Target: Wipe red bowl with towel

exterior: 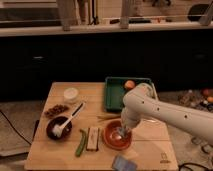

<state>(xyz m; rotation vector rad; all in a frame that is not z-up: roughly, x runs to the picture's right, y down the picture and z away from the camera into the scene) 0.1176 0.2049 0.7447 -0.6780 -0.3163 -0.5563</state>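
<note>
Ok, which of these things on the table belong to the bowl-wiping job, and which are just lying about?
Job: red bowl; towel; gripper, down in the bowl.
Lying about: dark bowl with white brush; white cup; green tray holding an orange fruit; green pod; blue-grey pad.
</note>
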